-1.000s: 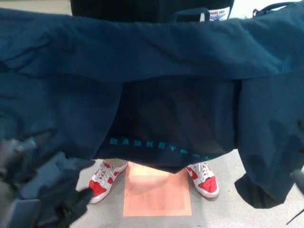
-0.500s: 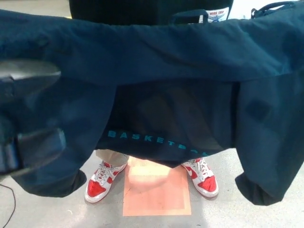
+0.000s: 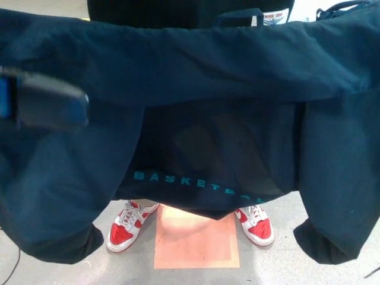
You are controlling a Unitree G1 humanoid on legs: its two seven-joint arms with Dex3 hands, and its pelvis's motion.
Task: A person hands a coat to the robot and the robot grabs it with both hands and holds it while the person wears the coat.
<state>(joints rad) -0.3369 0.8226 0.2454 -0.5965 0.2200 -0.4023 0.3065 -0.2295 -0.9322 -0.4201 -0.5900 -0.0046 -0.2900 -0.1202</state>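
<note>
A dark navy coat (image 3: 196,65) is spread wide across the whole head view, its collar edge along the top and its two sides hanging down at left (image 3: 53,202) and right (image 3: 338,190). My left hand (image 3: 44,101) shows as a blurred dark and blue shape at the left edge, against the coat's upper left part; its grip cannot be made out. My right hand does not show. Behind the coat stands a person in beige trousers, wearing red and white shoes (image 3: 127,225).
An orange square (image 3: 196,240) is marked on the grey floor (image 3: 279,264) between the person's feet. The second shoe (image 3: 256,225) stands at its right. A thin cable (image 3: 12,267) lies at the bottom left.
My left arm has risen from the bottom left corner to the upper left, up against the coat. The coat's left side now hangs free and lower.
</note>
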